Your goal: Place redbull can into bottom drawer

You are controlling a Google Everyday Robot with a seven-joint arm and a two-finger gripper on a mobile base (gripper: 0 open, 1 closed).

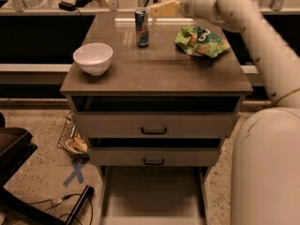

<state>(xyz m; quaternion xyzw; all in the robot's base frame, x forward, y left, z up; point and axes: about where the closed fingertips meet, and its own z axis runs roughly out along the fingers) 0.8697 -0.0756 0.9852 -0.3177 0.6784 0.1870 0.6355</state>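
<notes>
The redbull can (142, 27) stands upright on the far middle of the brown cabinet top (154, 69). My gripper (158, 8) reaches in from the right on the white arm (220, 3). It hovers just right of the can's top, close to it and not around it. The bottom drawer (153, 196) is pulled out at the foot of the cabinet, and its flat floor is bare.
A white bowl (93, 58) sits at the left of the top. A green chip bag (201, 41) lies at the right. Two upper drawers with black handles (153, 131) are slightly out. My white arm's bulk (267, 168) fills the lower right. A wire basket (72, 139) and blue floor mark (75, 173) lie left.
</notes>
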